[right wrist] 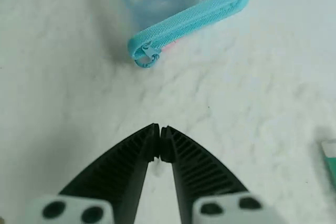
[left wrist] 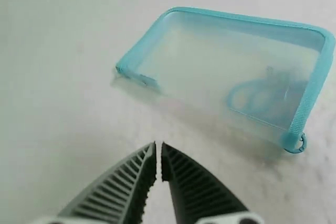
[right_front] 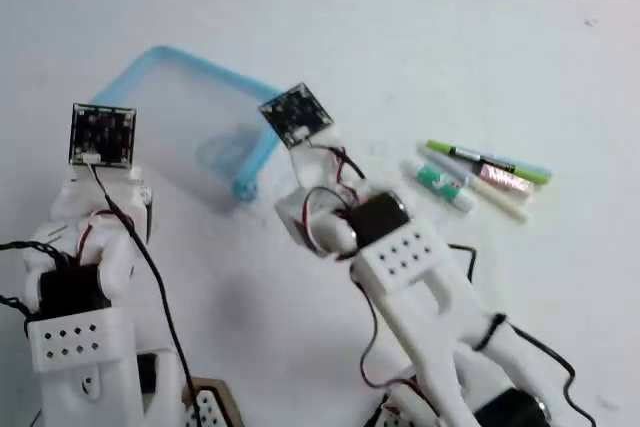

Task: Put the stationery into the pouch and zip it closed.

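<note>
The translucent pouch with a light blue zipper edge lies flat at the back left of the table. Its zipper pull sits at the near corner. My left gripper is shut and empty, a short way in front of the pouch's long side. My right gripper is also shut and empty, just short of the pull. Several pens and markers lie in a loose bunch to the right of the right arm.
The white table has open room behind and between pouch and pens. One white and teal item from the bunch peeks in beside the right gripper. The left arm stands at the near left.
</note>
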### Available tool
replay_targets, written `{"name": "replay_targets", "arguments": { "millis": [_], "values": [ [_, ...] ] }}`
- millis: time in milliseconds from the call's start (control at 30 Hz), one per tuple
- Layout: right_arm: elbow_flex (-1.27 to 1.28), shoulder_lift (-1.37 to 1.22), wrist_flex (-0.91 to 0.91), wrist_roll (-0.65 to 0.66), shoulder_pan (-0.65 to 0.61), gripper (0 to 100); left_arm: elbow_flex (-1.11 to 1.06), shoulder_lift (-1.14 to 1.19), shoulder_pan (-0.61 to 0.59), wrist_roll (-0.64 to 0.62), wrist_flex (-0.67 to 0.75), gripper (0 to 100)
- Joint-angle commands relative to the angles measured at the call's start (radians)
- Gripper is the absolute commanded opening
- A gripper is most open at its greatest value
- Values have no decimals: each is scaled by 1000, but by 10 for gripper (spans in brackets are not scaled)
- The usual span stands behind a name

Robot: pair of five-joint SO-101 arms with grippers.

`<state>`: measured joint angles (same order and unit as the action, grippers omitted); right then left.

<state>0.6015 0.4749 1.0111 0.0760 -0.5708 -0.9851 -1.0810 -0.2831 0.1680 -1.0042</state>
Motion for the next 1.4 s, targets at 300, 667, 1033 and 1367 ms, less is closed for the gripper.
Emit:
{"name": "replay_targets", "arguments": {
  "millis": [300, 667, 1033, 1367],
  "values": [
    [-259, -351, -131, -6, 71, 132, -75, 7, 31, -11, 106, 155],
    [-836, -900, -76, -238, 87, 256, 63, 424, -219, -269, 270, 201],
    [-1556, -1419, 88, -578, 99, 390, 436, 952, -217, -296, 126, 176],
    [-2045, -1715, 280, -542, 44, 5, 450, 1040, -217, -292, 164, 165]
  ]
}}
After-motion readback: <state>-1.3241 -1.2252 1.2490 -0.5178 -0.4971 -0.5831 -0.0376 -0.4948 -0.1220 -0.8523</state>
